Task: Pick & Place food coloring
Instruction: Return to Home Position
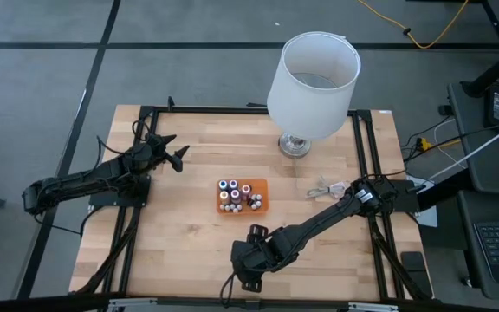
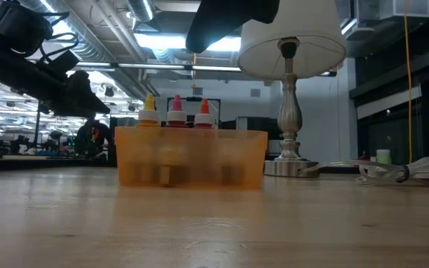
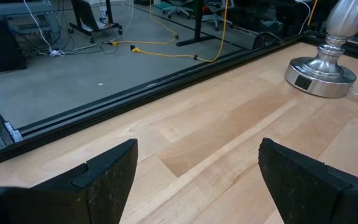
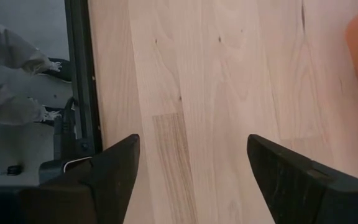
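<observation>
orange tray holds the bottles, so left gripper and right gripper hang clear of it, both spread wide, empty.

High view looks straight down, low view level across the table, both sharing the orange tray.

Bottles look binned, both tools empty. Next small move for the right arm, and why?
Probably pull the right tool back toward its base. It is open and empty over the bare table near an edge, clear of the orange tray. The bottles stand inside the tray, and none shows loose on the wood. The left tool waits open on the left side.
</observation>
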`<state>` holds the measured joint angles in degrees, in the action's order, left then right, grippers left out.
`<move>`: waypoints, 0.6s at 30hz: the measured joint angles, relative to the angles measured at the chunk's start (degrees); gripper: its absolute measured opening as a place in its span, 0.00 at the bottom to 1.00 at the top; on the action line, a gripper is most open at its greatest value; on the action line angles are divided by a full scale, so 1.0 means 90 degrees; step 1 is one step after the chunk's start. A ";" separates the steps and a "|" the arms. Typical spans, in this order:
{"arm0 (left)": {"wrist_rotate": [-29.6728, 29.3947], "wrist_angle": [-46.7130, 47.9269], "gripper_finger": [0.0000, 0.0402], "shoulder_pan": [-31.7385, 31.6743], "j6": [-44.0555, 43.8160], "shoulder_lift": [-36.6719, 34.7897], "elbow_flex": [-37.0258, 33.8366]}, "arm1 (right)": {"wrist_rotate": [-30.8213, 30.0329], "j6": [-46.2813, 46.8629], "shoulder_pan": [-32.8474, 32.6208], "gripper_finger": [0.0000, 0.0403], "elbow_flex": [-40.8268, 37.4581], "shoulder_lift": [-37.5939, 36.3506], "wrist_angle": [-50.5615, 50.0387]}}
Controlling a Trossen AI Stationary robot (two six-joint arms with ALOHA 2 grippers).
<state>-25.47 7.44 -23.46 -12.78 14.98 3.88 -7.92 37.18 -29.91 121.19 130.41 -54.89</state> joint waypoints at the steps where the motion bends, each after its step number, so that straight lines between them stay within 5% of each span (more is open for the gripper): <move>1: 0.0001 0.0000 0.81 0.0000 0.0002 0.0000 0.0002 | 0.0000 -0.0002 0.0000 0.74 0.0000 0.0000 0.0000; 18: -0.0032 0.0001 0.80 0.0017 0.0001 0.0000 0.0001 | 0.0000 -0.0006 0.0000 0.74 0.0000 0.0000 0.0001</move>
<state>-25.76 7.45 -23.31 -12.77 14.98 3.88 -7.92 37.13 -29.91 121.19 130.41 -54.88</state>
